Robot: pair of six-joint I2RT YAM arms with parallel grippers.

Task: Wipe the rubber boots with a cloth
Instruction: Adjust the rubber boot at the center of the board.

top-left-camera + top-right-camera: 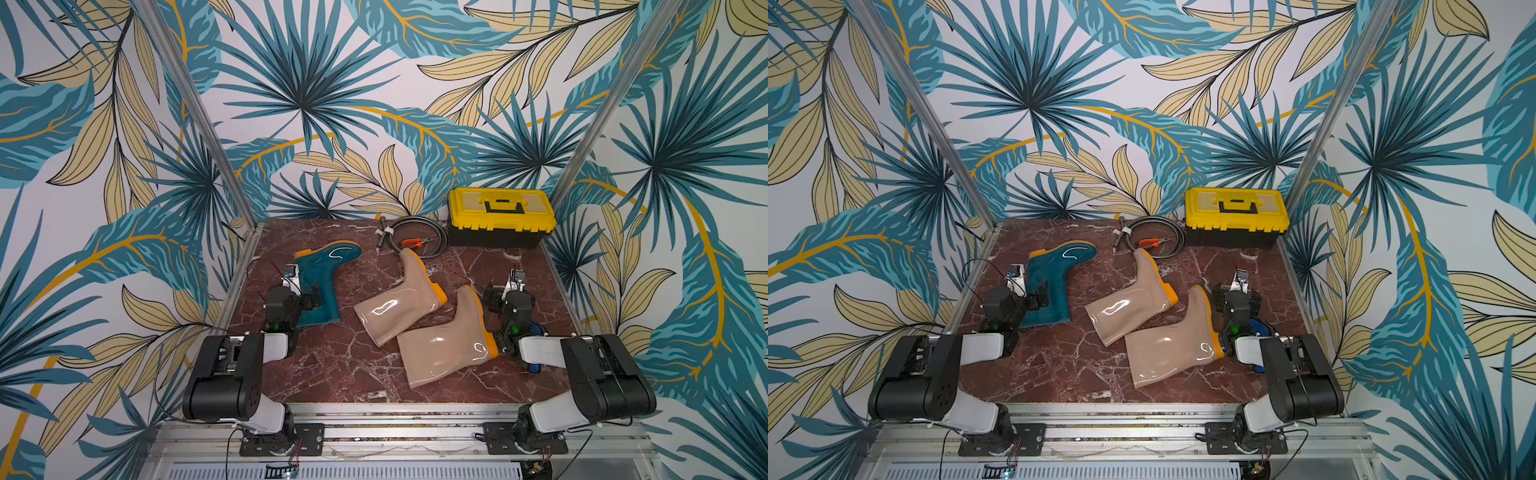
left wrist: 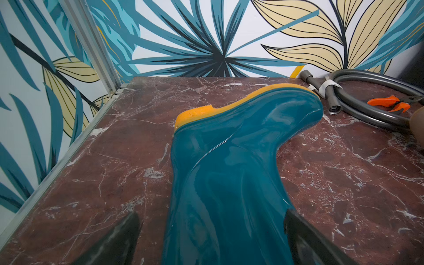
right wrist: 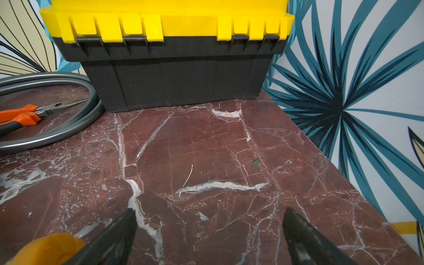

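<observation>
A dark teal rubber boot (image 1: 326, 266) lies on its side at the back left of the marble table (image 1: 332, 374). Two beige rubber boots (image 1: 397, 305) (image 1: 446, 347) lie side by side in the middle. My left gripper (image 1: 311, 300) (image 2: 212, 213) stands open over the teal boot's shaft (image 2: 229, 183), one finger on each side. My right gripper (image 1: 498, 296) (image 3: 210, 211) is open over bare marble, next to the near beige boot's orange sole (image 3: 46, 247). The blue cloth (image 1: 1262, 328) lies mostly hidden under my right arm.
At the back right stands a yellow-and-black toolbox (image 1: 500, 216) (image 3: 174, 75). To its left lie a coiled grey hose (image 1: 436, 232) (image 2: 367, 114) and orange-handled pliers (image 1: 411, 243) (image 3: 20, 117). Patterned walls and metal posts close in the table's sides.
</observation>
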